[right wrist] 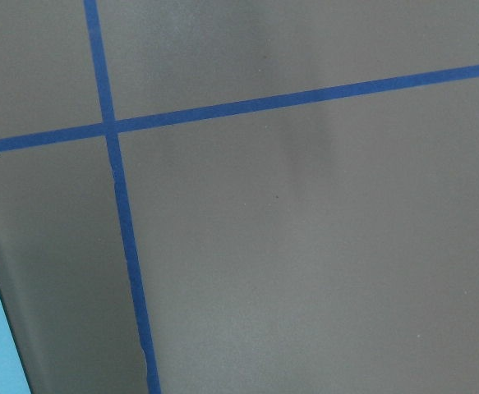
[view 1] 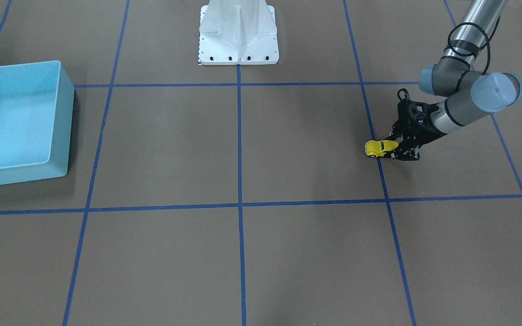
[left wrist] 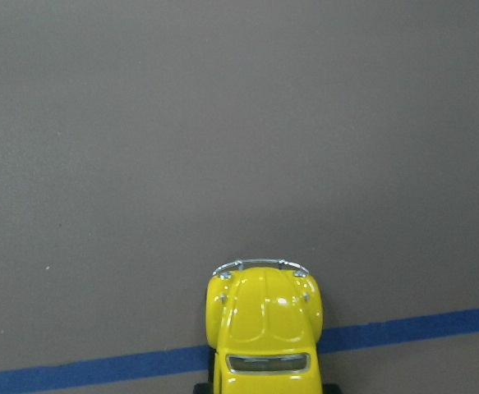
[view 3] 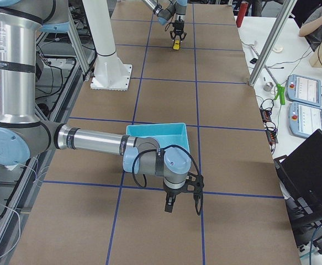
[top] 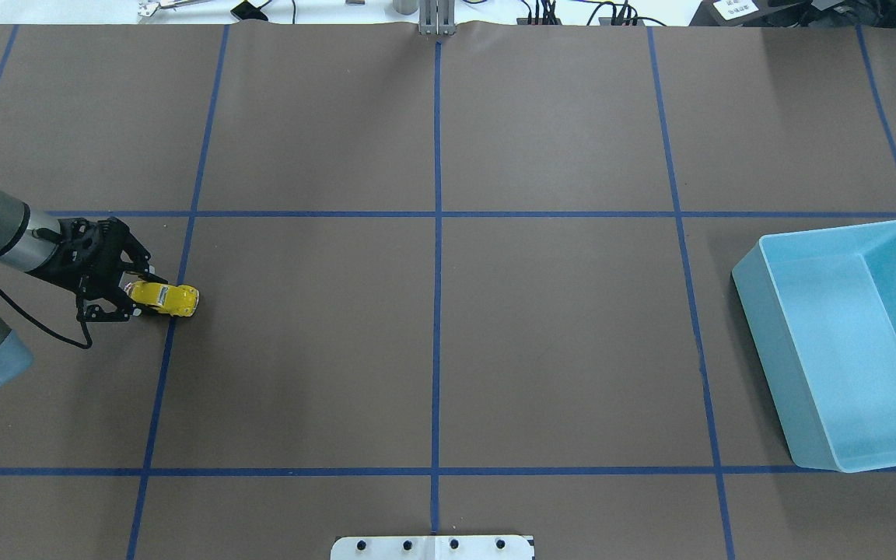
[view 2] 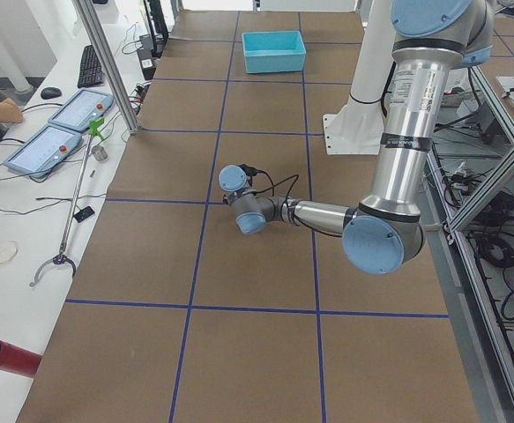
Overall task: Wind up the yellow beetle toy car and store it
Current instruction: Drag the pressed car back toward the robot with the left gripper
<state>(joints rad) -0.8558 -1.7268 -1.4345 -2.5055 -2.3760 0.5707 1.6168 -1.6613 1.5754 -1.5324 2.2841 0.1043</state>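
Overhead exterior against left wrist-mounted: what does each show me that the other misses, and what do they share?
Only overhead exterior: the left gripper clamped on the rear of the tiny yellow beetle toy car, and the light blue rectangular plastic bin far off at the table's right side, looking empty. Only left wrist-mounted: the car's silvery bumper on the end away from the gripper and a dark window, close up; just the fingertips show at the bottom edge. Both: the car sitting on the brown table, across a blue tape line.
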